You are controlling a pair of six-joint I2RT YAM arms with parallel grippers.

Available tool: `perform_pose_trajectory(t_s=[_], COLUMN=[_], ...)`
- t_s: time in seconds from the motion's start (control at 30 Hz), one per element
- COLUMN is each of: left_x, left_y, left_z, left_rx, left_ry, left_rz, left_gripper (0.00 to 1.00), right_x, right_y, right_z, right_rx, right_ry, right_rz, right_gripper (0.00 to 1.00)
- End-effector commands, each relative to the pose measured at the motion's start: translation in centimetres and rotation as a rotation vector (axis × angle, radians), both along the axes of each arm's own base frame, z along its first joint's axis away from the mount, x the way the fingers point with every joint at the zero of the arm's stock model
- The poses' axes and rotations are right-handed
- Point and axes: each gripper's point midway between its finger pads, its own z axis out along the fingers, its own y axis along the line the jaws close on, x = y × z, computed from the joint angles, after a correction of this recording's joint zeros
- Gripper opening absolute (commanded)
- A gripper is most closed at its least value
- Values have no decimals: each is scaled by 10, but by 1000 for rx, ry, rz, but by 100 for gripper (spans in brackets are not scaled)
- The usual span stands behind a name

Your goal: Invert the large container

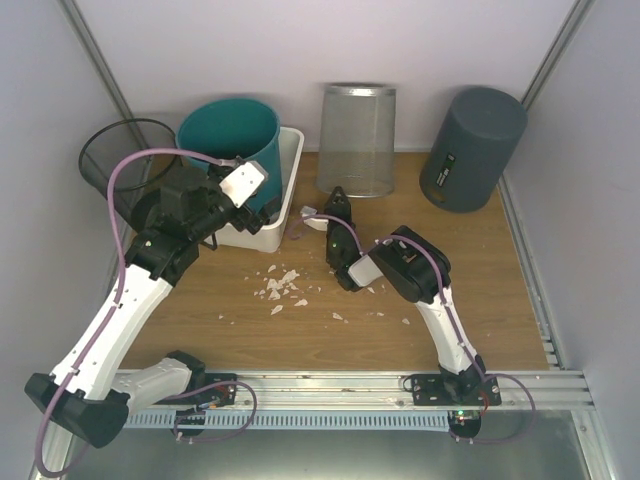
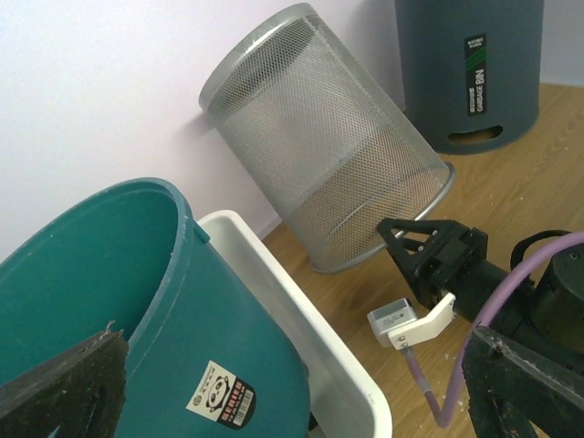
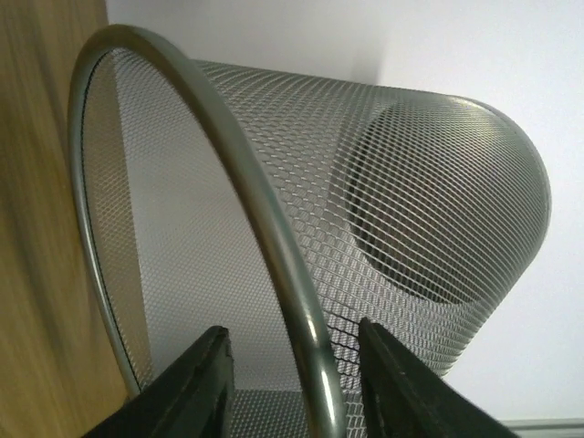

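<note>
The large container, a silver mesh bin (image 1: 357, 140) (image 2: 319, 155) (image 3: 411, 182), leans back with the near side of its wide rim raised off the wooden table, near the back wall. My right gripper (image 1: 333, 200) (image 3: 292, 330) is at the bin's lower left edge, jaws straddling the metal rim (image 3: 274, 228) with a gap on each side, so it is open. My left gripper (image 1: 215, 205) (image 2: 292, 365) is wide open beside the teal bucket (image 1: 232, 140) (image 2: 137, 301), holding nothing.
The teal bucket leans in a white tub (image 1: 285, 190) (image 2: 301, 319). A black mesh bin (image 1: 125, 160) stands at the far left, and a dark grey bin (image 1: 472, 148) (image 2: 470, 73) stands at the back right. White crumbs (image 1: 280, 290) lie mid-table.
</note>
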Motion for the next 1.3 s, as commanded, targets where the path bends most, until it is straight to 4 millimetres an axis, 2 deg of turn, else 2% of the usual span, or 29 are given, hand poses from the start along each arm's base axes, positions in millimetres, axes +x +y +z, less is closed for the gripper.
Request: perform_pose_trajectory(t_s=[0.0,0.1,0.87,1.03,1.17,1.27], left_x=[-1,0,5,7,3,0], left_y=[2,1,-3,-1,1,3], left_z=[10,8,-2,-6,-5,-2], left_rx=[-39,-38,-44,-34,-28,-26], left_ry=[-39,-34,1,14,24,25], left_rz=[-1,-3,-11,-3,1,6], left_gripper=[99,99,99,99,99,99], right_x=[-30,-31,-47,-43,-48,-55], right_y=[-34,-38,-81,-79,-77,-66], right_z=[66,56,-5,-45,-65,-77], right_rx=[344,354,452,467,575,640], right_ry=[-317,-295,-153,68,234,392], right_rz=[-28,-44,-228,-266,-304,-329], right_gripper=[47,64,92,100,100,100])
